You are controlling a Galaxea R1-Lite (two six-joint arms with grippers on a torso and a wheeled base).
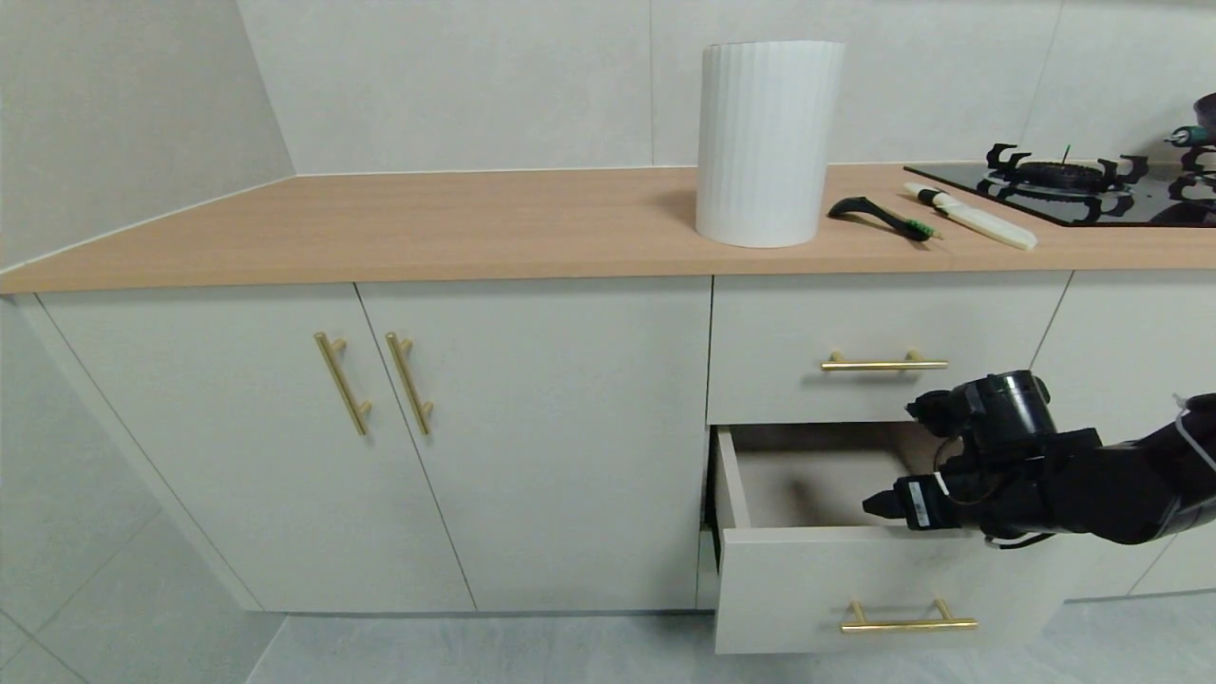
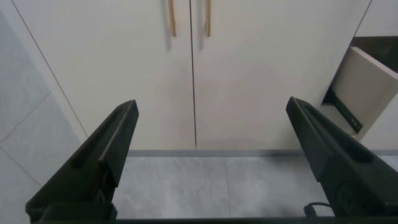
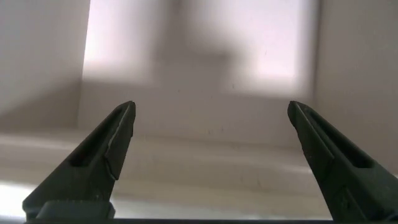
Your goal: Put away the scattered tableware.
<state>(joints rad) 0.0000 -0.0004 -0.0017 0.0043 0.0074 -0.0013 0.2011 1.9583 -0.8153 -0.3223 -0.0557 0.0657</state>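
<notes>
Two utensils lie on the wooden counter (image 1: 427, 223) at the right: a black-handled one with a green tip (image 1: 879, 217) and a long cream one (image 1: 969, 216). Below them the lower drawer (image 1: 731, 480) stands pulled out, and its inside (image 3: 199, 74) looks bare. My right gripper (image 1: 879, 503) hovers over the drawer's front edge, pointing into it; it (image 3: 210, 112) is open with nothing between its fingers. My left gripper (image 2: 211, 106) is open and empty too, low above the floor and facing the double cabinet doors (image 2: 193, 68). The open drawer (image 2: 367, 81) shows off to one side of it.
A tall white ribbed cylinder (image 1: 765, 142) stands on the counter just left of the utensils. A black gas hob (image 1: 1073, 185) occupies the counter's far right. The upper drawer (image 1: 883, 342) is closed. Cabinet doors with gold handles (image 1: 380, 446) fill the left.
</notes>
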